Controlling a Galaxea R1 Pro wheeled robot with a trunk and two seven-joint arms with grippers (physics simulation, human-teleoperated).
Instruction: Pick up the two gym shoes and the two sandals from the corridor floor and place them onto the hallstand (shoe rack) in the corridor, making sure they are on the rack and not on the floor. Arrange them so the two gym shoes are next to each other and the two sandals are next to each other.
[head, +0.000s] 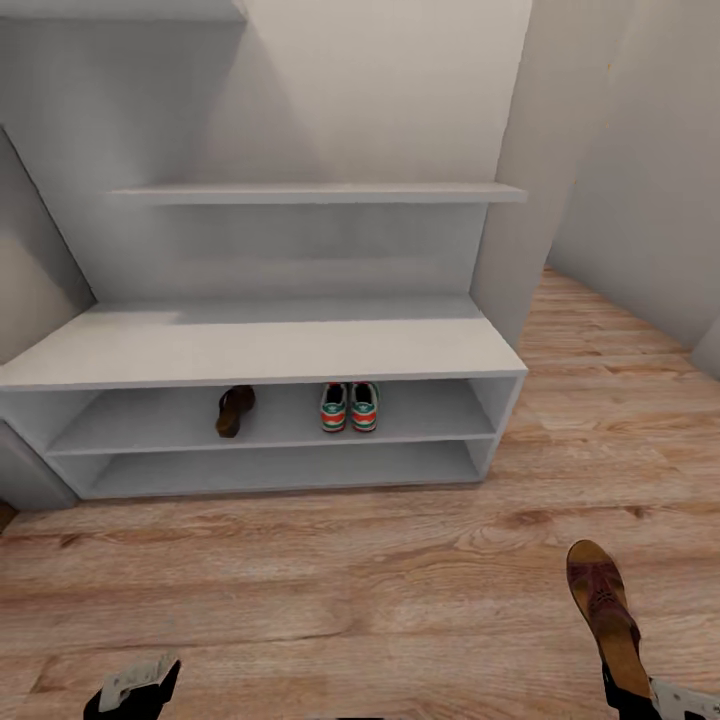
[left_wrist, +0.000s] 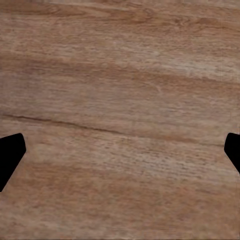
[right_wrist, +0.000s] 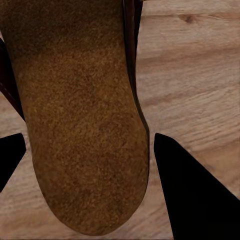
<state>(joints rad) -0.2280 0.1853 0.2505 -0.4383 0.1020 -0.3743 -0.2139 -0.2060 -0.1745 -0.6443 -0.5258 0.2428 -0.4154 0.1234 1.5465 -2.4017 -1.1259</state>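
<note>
The hallstand (head: 260, 352) stands ahead against the wall. On its upper open shelf level one brown sandal (head: 234, 410) lies at the left. The two gym shoes (head: 334, 407) (head: 364, 406) sit side by side, touching, right of it. The other sandal (head: 603, 610) hangs over the corridor floor (head: 350, 580) at the lower right, with my right gripper (head: 640, 695) shut on its near end. In the right wrist view its tan insole (right_wrist: 80, 110) lies between the dark fingers (right_wrist: 190, 195). My left gripper (head: 135, 690) hangs low at the left, open over bare planks (left_wrist: 120, 75), its fingertips (left_wrist: 10, 155) wide apart.
A floating shelf (head: 320, 193) crosses the grey back panel above the bench. A pale wall corner (head: 530, 200) stands just right of the rack, and the plank floor runs on past it at the right. A grey wall's end (head: 20, 470) touches the rack's left end.
</note>
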